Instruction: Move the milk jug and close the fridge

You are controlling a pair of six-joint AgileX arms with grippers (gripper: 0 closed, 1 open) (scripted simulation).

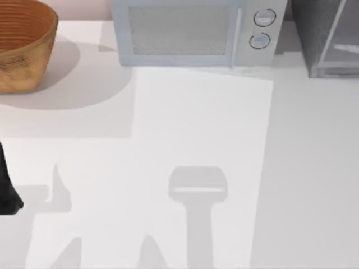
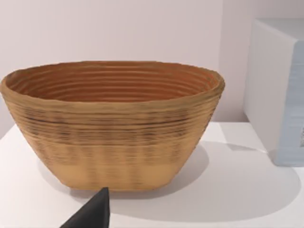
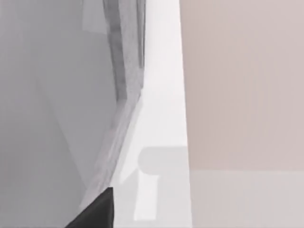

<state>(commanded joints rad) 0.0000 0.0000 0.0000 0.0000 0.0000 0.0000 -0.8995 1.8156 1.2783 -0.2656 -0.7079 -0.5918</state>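
**Right Arm at the Fridge; Left Arm Parked by the Basket**

The fridge (image 1: 328,39) stands at the far right corner of the table (image 1: 196,140), just beside the microwave (image 1: 190,33) with two round dials. Its lighter door panel runs at a slant across the dark grey body, which suggests the door is not yet flush with the frame. The milk jug cannot be located in any view, so its position cannot be stated; whether the move step is complete cannot be judged.

In the right wrist view, the fridge (image 3: 57,95) occupies one side at very close range, with its silvery frame edge running diagonally and the table edge and wall beyond. This places the right wrist close against the appliance, probably positioned for the door-closing step. One dark fingertip of the right gripper (image 3: 97,211) is visible at the frame edge; whether the pincer is spread or pressed together cannot be told.

The left arm (image 1: 7,190) sits at the left edge of the table, well apart from the fridge. Its wrist camera faces the woven basket (image 2: 114,123) at the far left corner. A single dark fingertip of the left gripper (image 2: 92,213) shows; its pincer state cannot be told. The arm appears idle.
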